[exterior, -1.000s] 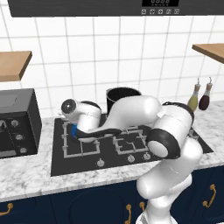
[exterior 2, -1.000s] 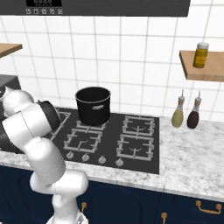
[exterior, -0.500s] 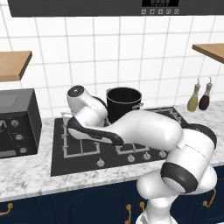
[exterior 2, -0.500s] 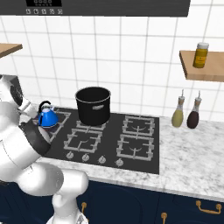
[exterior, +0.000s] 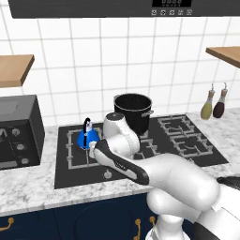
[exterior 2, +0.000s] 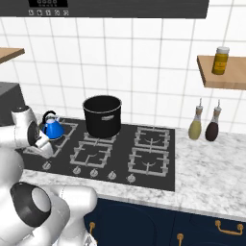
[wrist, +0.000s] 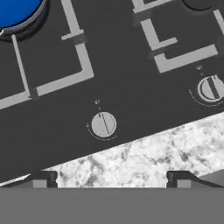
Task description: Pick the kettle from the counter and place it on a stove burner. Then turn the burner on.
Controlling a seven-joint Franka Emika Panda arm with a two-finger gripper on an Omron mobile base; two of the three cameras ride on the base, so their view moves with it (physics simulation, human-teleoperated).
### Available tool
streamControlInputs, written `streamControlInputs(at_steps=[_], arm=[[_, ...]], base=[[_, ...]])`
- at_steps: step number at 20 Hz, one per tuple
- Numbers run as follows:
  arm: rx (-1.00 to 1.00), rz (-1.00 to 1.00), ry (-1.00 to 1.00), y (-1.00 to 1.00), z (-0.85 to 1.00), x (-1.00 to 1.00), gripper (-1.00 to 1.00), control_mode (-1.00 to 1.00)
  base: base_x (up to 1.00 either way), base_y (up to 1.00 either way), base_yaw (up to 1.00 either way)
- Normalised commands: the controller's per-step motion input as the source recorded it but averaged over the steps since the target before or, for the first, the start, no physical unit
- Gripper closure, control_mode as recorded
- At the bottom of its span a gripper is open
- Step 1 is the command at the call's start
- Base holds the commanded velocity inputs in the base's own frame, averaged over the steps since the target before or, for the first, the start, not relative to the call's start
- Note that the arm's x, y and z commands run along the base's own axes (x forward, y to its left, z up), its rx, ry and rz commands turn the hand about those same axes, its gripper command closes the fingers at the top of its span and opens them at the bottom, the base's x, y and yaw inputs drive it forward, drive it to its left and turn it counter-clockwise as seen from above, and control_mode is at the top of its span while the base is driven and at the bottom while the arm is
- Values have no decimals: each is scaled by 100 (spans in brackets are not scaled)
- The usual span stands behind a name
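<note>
Left base view showed the kettle [exterior: 87,138] standing upright on the stove burner [exterior: 79,149], the large burner with a wide square grey grate at the left end of the black cooktop [exterior: 70,176]. The kettle was small and squat, with a bright blue glossy body and a thin black handle arching over its top. It stood just left of the tall black stockpot [exterior: 133,111], which was far larger and occupied a rear burner. The white arm [exterior: 140,164] crossed in front of the cooktop, and its forearm lay just right of the kettle without touching it.

Right base view showed the kettle [exterior 2: 52,127] from the other side, on the grate at the far left of the cooktop, apart from the stockpot [exterior 2: 102,115]. Two spouted bottles [exterior 2: 205,126] stood on the speckled bench [exterior 2: 211,178] to the right of the cooktop.

Hand view showed the hand [wrist: 111,179] released, its two dark fingertips [wrist: 41,178] spread wide with nothing between them. It looked down on the front strip of the cooktop and the marble-look bench edge. A round grey control knob [wrist: 103,124] lay ahead between the fingertips, and a second knob [wrist: 211,89] sat toward the right edge. A curved blue portion of the kettle [wrist: 17,11] appeared in the upper left corner, beyond the grey grate bars.
</note>
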Motion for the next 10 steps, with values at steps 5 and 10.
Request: streamControlInputs(at_steps=[5, 10], arm=[[-5, 4, 32, 17, -78, 4, -100, -100], [-7, 5, 27, 7, -35, 44, -100, -100]], base=[[0, 0, 0], [0, 0, 0]])
